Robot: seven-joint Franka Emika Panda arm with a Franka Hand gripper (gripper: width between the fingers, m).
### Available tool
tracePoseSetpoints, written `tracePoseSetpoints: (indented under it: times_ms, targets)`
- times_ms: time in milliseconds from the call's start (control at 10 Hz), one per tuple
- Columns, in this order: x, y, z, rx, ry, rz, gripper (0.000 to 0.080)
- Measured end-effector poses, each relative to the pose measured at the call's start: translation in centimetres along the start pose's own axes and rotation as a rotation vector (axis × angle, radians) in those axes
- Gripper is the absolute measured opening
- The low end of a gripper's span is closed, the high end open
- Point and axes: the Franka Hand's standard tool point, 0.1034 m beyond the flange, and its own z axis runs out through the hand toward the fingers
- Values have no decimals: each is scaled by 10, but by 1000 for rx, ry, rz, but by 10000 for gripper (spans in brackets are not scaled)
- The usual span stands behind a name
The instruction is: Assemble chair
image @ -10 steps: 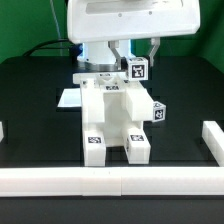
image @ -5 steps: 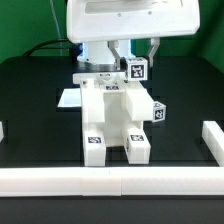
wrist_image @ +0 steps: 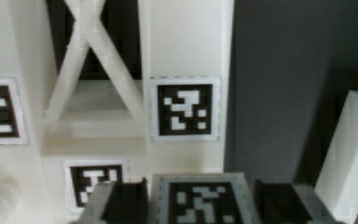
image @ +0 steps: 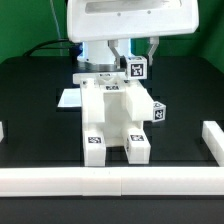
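Presently, the black table (image: pixel 30 110) is fenced along its near edge by a long white border rail (image: pixel 110 180). The partly built chair (image: pixel 112 120) stands at mid-table, its two tagged feet pointing toward that rail. A pale sheet (image: pixel 68 98) lies flat just left of it. The gripper (image: pixel 135 58) hangs over the chair's rear, its fingers (image: pixel 120 52) clamped on a tagged block (image: pixel 136 69). The wrist view is filled with white chair faces (wrist_image: pixel 185 40) and several square tags (wrist_image: pixel 188 107).
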Motion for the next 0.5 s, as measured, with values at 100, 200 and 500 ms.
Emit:
tracePoseSetpoints:
  times_ms: [100, 200, 500]
  targets:
    - [-1, 1, 2, -4, 7, -2, 285]
    - [-3, 2, 5, -9, 10, -3, 285]
    - [-3, 2, 5, -9, 10, -2, 285]
